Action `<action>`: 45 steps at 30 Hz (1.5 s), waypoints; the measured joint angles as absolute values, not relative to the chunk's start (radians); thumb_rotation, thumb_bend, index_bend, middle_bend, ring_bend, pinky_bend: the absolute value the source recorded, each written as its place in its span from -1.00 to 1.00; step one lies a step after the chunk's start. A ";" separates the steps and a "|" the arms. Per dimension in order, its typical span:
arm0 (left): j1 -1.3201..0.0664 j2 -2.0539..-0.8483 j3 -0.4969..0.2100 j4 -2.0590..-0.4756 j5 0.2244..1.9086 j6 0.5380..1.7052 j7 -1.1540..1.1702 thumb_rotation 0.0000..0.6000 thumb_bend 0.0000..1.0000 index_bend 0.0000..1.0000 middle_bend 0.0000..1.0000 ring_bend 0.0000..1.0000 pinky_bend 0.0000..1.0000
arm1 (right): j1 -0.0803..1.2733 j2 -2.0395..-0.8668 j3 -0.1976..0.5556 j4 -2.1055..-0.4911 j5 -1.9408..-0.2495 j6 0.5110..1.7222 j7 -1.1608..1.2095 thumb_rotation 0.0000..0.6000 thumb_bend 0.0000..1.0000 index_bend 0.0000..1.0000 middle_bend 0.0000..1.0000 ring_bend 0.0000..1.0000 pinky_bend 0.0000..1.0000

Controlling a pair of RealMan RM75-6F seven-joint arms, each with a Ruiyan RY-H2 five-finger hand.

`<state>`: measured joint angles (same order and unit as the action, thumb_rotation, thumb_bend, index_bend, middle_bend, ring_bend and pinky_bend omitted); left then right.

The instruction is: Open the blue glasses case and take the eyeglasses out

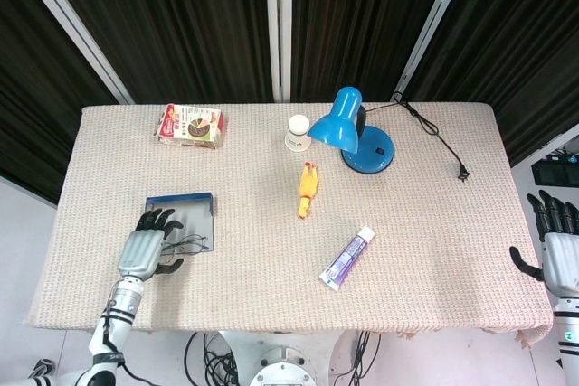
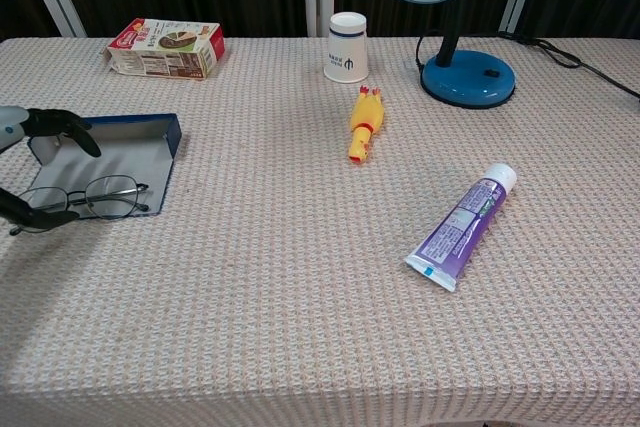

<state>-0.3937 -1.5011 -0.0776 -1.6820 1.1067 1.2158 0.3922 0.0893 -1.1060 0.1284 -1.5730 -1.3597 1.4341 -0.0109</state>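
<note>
Risk is mostly in the pickup. Blue rectangular glasses case [image 1: 184, 216] lies open at the table's 8 o'clock side, grey lining up. Thin wire-framed eyeglasses [image 2: 82, 199] sit across its near edge, half on the lining, half on the beige woven tablecloth [image 1: 271, 296].

Left hand [image 1: 145, 249] hovers over the frames from 6 o'clock, fingers spread and slightly curled, nothing visibly held; thumb is close to the left lens, contact unclear. Right hand [image 1: 558, 246] is parked off the table edge at 4 o'clock, fingers apart, empty.

Failure modes, my read:
- thin wire slips through the fingers on closing
- fingertips press down and bend the frame
- temple catches the case lip and drags it
- fingers snag the cloth weave
</note>
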 measured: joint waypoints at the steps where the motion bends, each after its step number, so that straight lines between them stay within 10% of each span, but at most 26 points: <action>1: -0.394 -1.504 -0.079 -1.678 1.100 1.215 0.394 1.00 -0.53 -0.39 -0.83 -1.00 -0.99 | 0.089 -1.106 0.129 -1.572 -1.359 1.433 -0.010 1.00 -0.53 -1.00 -1.00 -1.00 -1.00; 45: -0.386 -1.572 -0.068 -1.546 1.107 1.190 0.394 1.00 -0.06 0.16 -0.80 -1.00 -1.00 | 0.094 -1.111 0.124 -1.568 -1.353 1.417 -0.028 1.00 -0.53 -1.00 -1.00 -1.00 -1.00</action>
